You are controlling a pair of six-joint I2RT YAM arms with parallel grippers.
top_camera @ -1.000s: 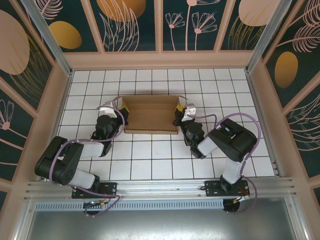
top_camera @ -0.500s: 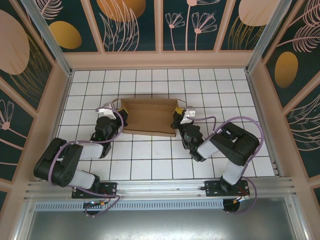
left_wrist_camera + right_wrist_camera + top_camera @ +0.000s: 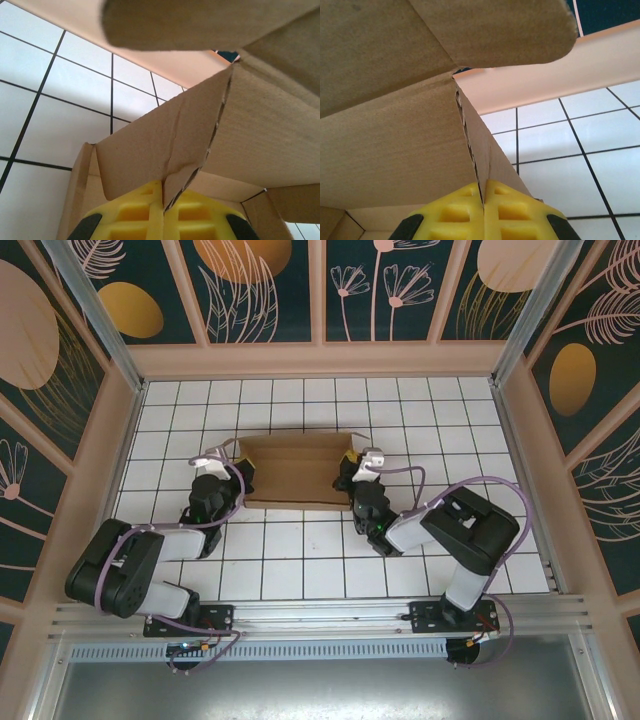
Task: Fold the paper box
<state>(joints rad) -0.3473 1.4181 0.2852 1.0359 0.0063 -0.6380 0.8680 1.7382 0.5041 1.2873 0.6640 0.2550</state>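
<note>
Across the tiles the paper box runs left-right, left tool and right tool pinching its ends.

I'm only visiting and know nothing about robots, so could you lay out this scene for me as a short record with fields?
Setting: white tiled table, walled in by panels painted with leaves
Object: paper box, brown cardboard, lying mid-table with flaps raised at both ends
Left end effector: shut on a cardboard flap at the box's left end
Right end effector: shut on a cardboard flap at the box's right end
Stage: box partly folded
</note>
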